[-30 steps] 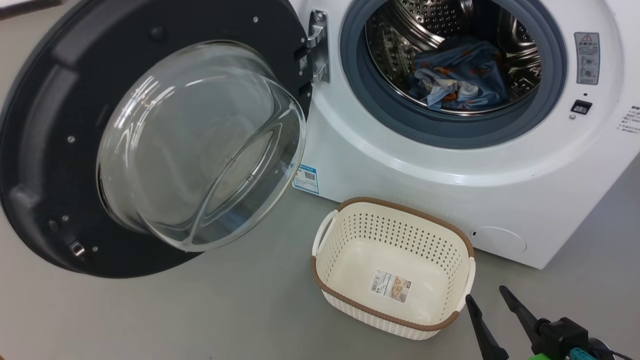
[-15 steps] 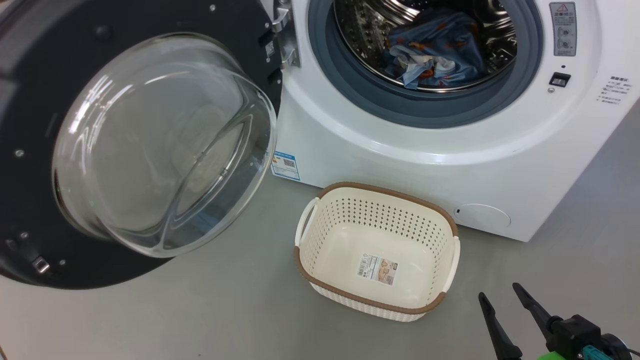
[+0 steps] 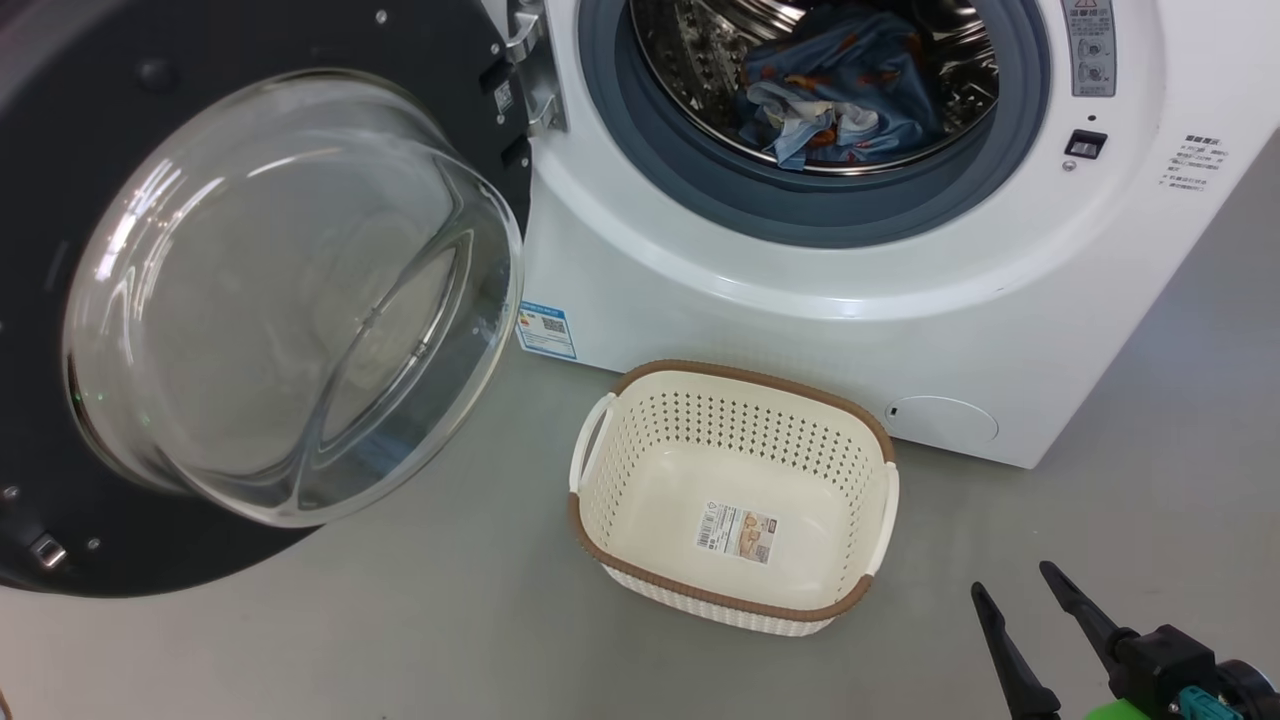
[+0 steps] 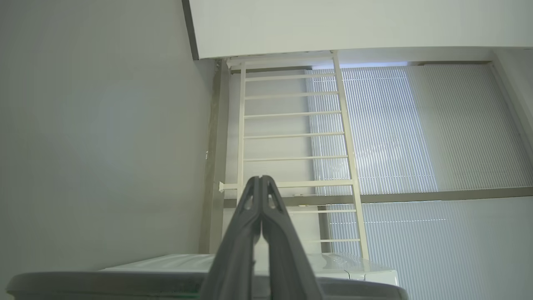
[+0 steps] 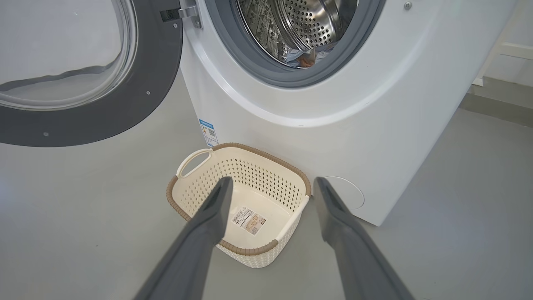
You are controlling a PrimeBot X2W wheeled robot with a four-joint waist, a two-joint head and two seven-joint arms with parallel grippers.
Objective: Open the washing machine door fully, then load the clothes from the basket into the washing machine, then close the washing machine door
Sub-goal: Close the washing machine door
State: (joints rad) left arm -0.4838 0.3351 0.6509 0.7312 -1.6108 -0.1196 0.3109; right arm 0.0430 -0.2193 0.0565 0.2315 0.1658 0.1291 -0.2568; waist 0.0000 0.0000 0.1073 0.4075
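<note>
Two poses: right claw (image 3: pixel 1012 577) spread near basket (image 3: pixel 740 372); left claw (image 4: pixel 260 179) pinched together.

The right pincer (image 3: pixel 1013 580) hangs just right of the basket (image 3: pixel 655 455), on the robot's side of it. Its two dark fingers are spread wide with nothing between them, tips slanting toward the basket. The left pincer (image 4: pixel 260 179) has its fingers pressed flat together, empty; where it is relative to the basket cannot be told.
</note>
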